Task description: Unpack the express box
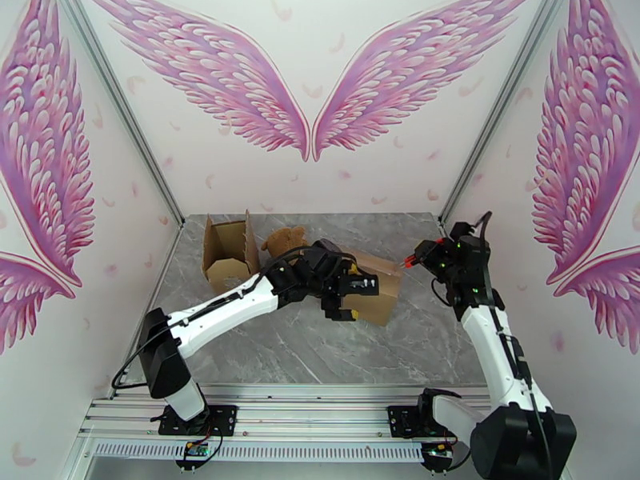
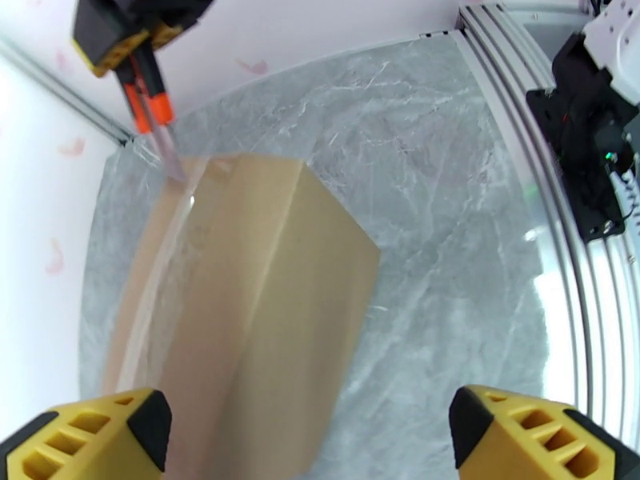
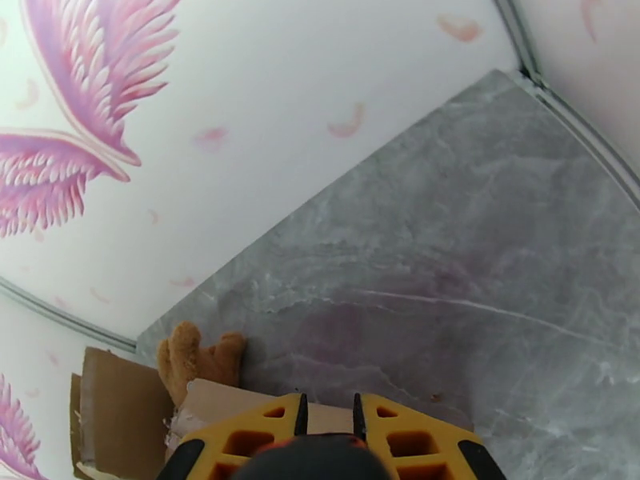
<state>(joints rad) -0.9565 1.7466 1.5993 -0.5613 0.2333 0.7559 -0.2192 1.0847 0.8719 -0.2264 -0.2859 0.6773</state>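
Note:
A closed brown express box (image 1: 382, 296) with clear tape along its top lies mid-table, also seen as the express box (image 2: 264, 298). My left gripper (image 1: 350, 298) hovers over its near end, open, its yellow fingertips (image 2: 96, 434) spread wide on either side of the box. My right gripper (image 1: 426, 256) is shut on an orange cutter knife (image 2: 148, 106). The knife's blade (image 2: 173, 160) touches the taped seam at the box's far end. In the right wrist view the right gripper (image 3: 326, 422) has its fingers close together around the knife's dark handle (image 3: 320, 462).
An opened, empty cardboard box (image 1: 228, 254) stands at the back left. A brown teddy bear (image 1: 286, 240) sits beside it, behind the left arm, and the teddy bear (image 3: 196, 358) is also visible from the right wrist. Aluminium rails (image 2: 584, 258) run along the table's near edge.

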